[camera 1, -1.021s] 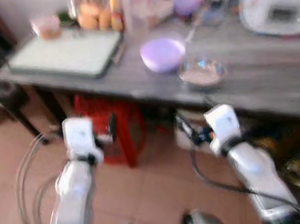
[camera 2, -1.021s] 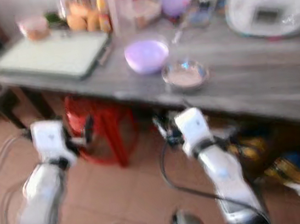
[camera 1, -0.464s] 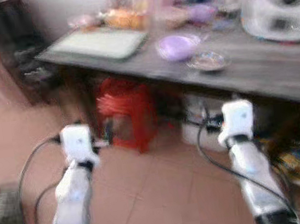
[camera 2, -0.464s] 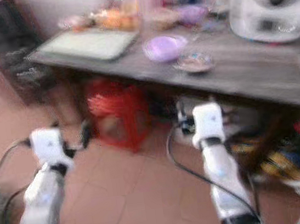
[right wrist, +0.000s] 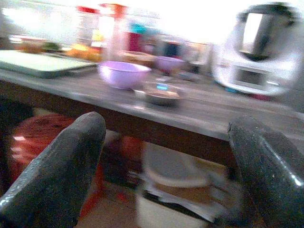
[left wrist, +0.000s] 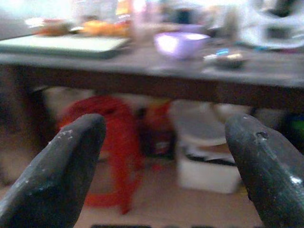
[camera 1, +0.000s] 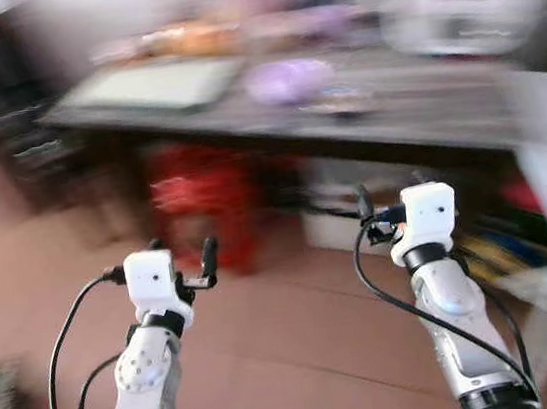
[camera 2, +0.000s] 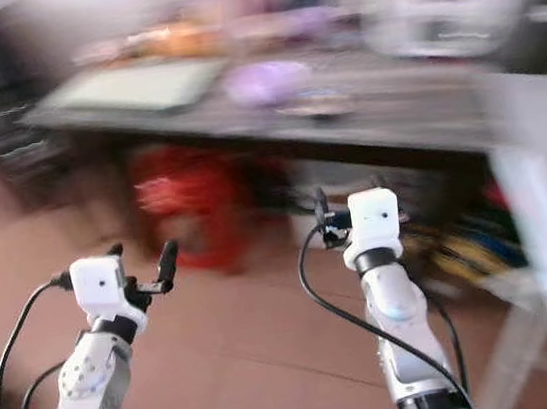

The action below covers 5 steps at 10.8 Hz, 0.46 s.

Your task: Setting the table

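Item: my left gripper [left wrist: 161, 166], two blunt black fingers with a scuffed matte finish, spread wide with nothing between them, held out over the floor short of the table. My right gripper [right wrist: 166, 166] matches it, rounded black fingers set wide apart and empty, also short of the table edge.

Item: table [right wrist: 266, 116], long grey wood-grain top, dark underframe, its long axis running across my view from left to right.

Item: purple bowl [right wrist: 123, 73], round, smooth plastic look, sitting upright with its mouth upward near the middle of the table top.

Item: small metal dish [right wrist: 160, 95], shallow and shiny, just beside the purple bowl on its right, close to the table's front edge.

Item: pale green tray [camera 1: 157, 84], flat and rectangular, lying at the table's left end with its long side along the table.

Item: white kitchen appliance [right wrist: 259, 52], bulky, with a glossy shell and a small display, at the right end.

Item: red plastic stool [left wrist: 116, 137], beneath the table. A white container [left wrist: 209, 166] sits on the tiled floor [camera 1: 304, 362] to its right.

The head views are blurred.
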### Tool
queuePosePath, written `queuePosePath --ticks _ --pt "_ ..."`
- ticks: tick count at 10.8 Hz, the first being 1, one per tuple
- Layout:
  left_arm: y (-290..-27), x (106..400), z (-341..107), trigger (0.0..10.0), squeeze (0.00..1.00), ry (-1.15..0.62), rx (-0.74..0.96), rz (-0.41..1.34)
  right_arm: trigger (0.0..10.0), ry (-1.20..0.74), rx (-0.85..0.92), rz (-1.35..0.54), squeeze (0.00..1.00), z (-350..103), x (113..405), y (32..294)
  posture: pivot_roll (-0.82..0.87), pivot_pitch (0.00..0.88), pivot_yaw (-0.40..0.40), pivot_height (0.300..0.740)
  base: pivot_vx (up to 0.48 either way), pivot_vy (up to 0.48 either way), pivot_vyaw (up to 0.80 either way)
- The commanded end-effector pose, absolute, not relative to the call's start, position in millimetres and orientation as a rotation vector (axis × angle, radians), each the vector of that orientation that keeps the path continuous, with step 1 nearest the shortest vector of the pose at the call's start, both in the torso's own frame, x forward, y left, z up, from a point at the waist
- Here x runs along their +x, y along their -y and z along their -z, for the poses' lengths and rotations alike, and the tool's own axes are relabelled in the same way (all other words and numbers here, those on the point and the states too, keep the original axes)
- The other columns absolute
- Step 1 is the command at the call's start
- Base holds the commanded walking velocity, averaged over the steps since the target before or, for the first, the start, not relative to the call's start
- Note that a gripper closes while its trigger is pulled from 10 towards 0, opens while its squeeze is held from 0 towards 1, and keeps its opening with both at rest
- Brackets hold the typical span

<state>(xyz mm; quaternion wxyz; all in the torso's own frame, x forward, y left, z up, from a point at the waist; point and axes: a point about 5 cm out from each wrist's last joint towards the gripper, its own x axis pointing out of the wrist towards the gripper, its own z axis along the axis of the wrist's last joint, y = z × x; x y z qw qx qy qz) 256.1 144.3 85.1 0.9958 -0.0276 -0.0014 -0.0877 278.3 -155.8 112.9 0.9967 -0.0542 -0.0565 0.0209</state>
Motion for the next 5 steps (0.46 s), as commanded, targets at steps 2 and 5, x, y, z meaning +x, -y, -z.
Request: queuePosePath --ticks 2,5 --pt "-136.4 264.5 -95.5 10.0 0.0 0.045 -0.066 0.203 10.0 0.171 -0.117 -0.066 0.0 -130.5 290.3 150.9 -0.03 0.012 -0.011 0.74 0.0 -0.368 0.0" --pt "-136.4 264.5 -98.3 10.0 0.0 0.054 -0.072 0.202 10.0 0.144 -0.161 0.001 0.0 -129.3 295.9 160.1 -0.03 0.034 -0.008 0.74 0.0 -0.393 0.0"
